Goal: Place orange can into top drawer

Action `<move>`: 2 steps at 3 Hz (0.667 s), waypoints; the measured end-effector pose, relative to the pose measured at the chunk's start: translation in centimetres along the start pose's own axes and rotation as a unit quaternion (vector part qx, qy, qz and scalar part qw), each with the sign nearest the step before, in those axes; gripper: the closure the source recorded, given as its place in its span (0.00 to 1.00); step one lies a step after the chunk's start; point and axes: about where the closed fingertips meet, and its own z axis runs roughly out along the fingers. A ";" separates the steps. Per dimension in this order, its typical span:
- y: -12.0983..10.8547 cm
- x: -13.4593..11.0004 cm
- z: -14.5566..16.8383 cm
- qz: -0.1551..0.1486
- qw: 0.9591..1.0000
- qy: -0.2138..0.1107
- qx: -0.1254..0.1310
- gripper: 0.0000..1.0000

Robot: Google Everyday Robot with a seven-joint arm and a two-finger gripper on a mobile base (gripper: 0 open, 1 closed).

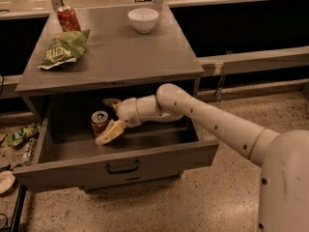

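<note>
The orange can (100, 122) stands upright inside the open top drawer (159, 157), toward its left side. My gripper (109, 118) reaches into the drawer from the right, just to the right of the can. Its fingers are spread open, one pale fingertip (109, 133) in front of the can and the other (111, 102) behind it. The can stands on the drawer floor, partly between the fingertips. The drawer's dark handle (122, 167) is centred on its front.
On the cabinet top (125, 57) are a red soda can (67, 18), a green chip bag (63, 48) and a white bowl (143, 19). A green packet (20, 133) and other litter lie on the floor to the left.
</note>
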 end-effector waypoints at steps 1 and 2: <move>0.8 -1.6 -1.4 0.001 1.000 0.012 0.010 0.00; 3.7 -2.3 -3.6 0.028 0.999 -0.001 0.019 0.26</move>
